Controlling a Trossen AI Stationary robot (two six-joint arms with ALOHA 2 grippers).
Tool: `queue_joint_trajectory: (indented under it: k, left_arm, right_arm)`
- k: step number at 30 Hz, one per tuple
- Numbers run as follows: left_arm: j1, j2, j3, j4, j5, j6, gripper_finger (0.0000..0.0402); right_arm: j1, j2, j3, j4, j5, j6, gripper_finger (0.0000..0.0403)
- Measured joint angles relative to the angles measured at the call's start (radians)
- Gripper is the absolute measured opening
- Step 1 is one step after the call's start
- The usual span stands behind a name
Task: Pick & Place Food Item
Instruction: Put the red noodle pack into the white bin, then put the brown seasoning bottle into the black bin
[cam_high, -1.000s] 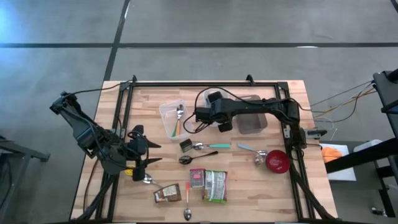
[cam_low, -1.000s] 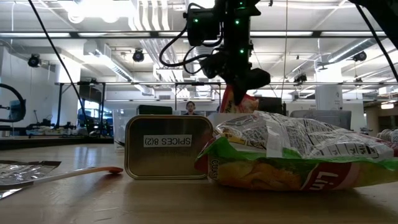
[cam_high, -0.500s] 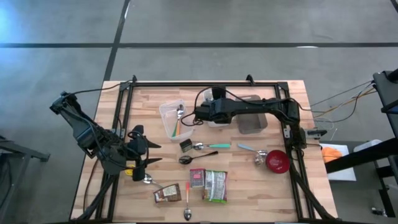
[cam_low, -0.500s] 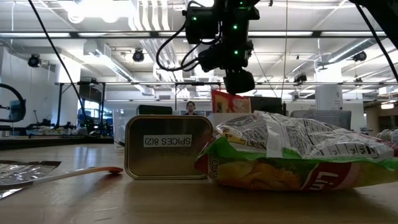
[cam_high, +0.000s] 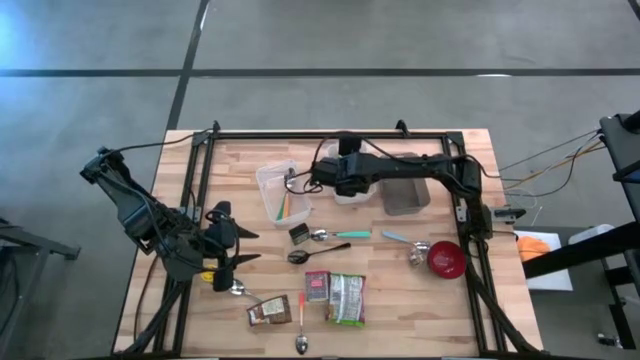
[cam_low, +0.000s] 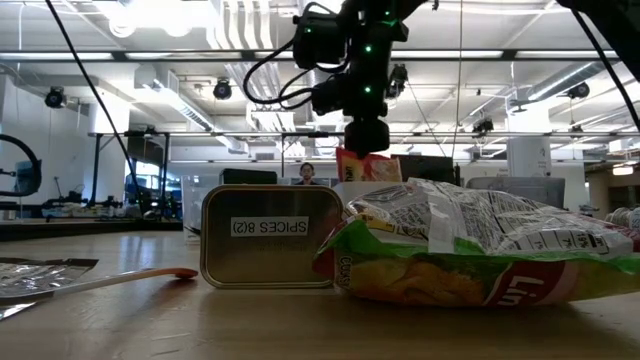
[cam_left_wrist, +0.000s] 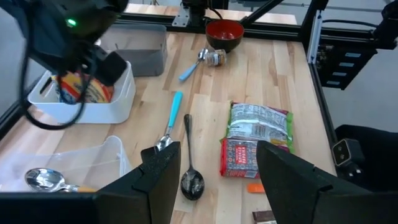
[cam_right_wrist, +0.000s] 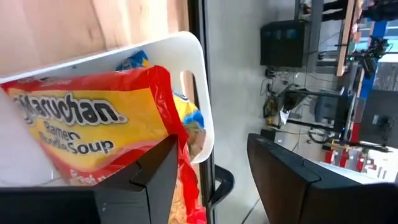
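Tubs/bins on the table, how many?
3, all along the far side of the table: a clear tub on the left, a white bin in the middle holding the ramen pack, and a grey bin on the right. None looks hidden.

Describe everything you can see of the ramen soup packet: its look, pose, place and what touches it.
The ramen soup packet is a crinkly plastic wrapper, yellow and red, printed "Ramen Noodle Soup". It stands on edge, leaning, inside the white bin on the far side of the table. The right gripper hovers over it, jaws apart, not gripping it.
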Motion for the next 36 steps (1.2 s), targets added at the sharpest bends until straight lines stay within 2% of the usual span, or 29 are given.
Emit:
queue_joint_trajectory:
  k: [11, 21, 25, 33, 36]
  left_arm:
    - [0.0, 0.0, 0.0, 0.0, 0.024, -0.003, 0.0212]
    - [0.0, 0.0, 0.0, 0.0, 0.024, -0.003, 0.0212]
    - [0.0, 0.0, 0.0, 0.0, 0.024, -0.003, 0.0212]
    - [0.0, 0.0, 0.0, 0.0, 0.025, -0.004, 0.0212]
    - [0.0, 0.0, 0.0, -0.001, 0.025, -0.004, 0.0212]
  right_arm:
    - [-0.079, -0.001, -0.041, 0.042, -0.027, -0.004, 0.019]
    - [-0.078, -0.001, -0.047, 0.08, -0.035, -0.016, 0.019]
    - [-0.072, -0.006, -0.047, 0.078, -0.087, -0.007, 0.0187]
    - [-0.068, -0.04, -0.046, 0.085, -0.112, 0.021, 0.0184]
    - [-0.067, -0.079, -0.046, 0.08, -0.164, 0.043, 0.0184]
